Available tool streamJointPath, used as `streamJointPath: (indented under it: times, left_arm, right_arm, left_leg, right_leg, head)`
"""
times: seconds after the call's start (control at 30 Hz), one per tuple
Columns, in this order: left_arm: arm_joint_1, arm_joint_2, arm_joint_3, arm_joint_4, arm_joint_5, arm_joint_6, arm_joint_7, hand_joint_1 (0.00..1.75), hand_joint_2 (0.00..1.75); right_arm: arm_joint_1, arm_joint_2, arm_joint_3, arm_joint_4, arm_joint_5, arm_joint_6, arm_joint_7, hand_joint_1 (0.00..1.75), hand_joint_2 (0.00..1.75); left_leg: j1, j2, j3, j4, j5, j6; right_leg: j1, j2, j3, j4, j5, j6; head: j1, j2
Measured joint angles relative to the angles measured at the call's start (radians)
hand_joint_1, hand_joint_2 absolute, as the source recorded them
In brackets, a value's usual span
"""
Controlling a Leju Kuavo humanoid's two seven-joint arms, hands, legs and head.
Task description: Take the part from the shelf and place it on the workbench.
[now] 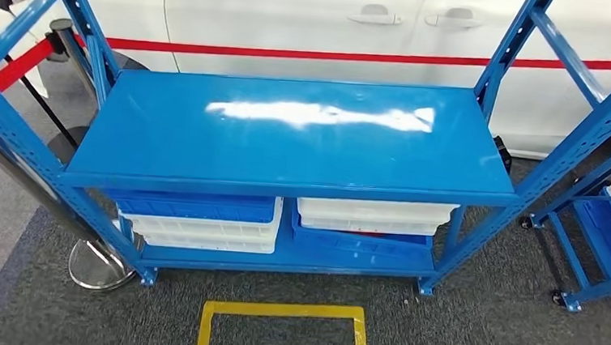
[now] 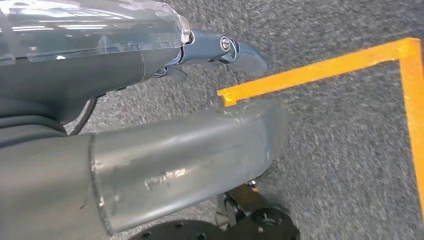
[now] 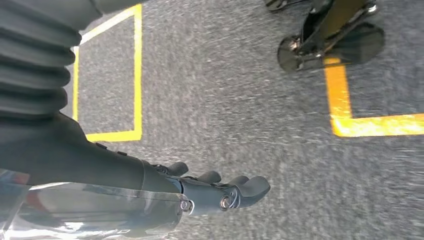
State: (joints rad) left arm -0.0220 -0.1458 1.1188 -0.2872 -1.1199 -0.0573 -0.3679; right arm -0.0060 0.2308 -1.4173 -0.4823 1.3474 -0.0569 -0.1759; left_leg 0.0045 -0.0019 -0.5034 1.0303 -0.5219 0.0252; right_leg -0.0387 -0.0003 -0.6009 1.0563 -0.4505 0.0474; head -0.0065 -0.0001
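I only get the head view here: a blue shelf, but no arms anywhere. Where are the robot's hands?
Observer: The left robot hand hangs over the grey carpet, beside a corner of yellow tape.
Operator: Is it carrying anything?
Observer: No, it holds nothing.
Operator: And the other one?
Observer: The right robot hand hangs over the carpet too, fingers loosely stretched, holding nothing.

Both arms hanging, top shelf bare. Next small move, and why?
Probably crouch or tilt the head toward the lower shelf: the top board holds nothing, the white and blue bins are beneath it, and the left hand and right hand hang over carpet, holding nothing.
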Motion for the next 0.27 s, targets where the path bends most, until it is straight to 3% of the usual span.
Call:
streamJointPath:
  times: [0.07, 0.27]
  left_arm:
    - [-0.002, 0.0, 0.004, -0.001, -0.002, 0.0, 0.001, 0.0, 0.0]
    - [-0.003, -0.002, 0.009, -0.002, -0.004, 0.0, 0.008, 0.0, 0.0]
  right_arm:
    - [-0.004, 0.001, -0.005, 0.002, 0.0, -0.001, 0.0, 0.0, 0.0]
    - [-0.008, 0.001, -0.009, 0.005, 0.006, -0.006, 0.001, 0.0, 0.0]
  left_leg:
    - [-0.004, 0.0, 0.0, 0.001, -0.005, -0.006]
    - [-0.002, 0.001, 0.01, -0.014, -0.006, -0.013]
  right_leg:
    - [0.002, 0.001, 0.006, -0.017, -0.006, -0.007]
    - [0.009, 0.001, 0.009, -0.018, -0.013, -0.02]
  head:
    - [-0.001, 0.0]
    - [-0.003, 0.0]
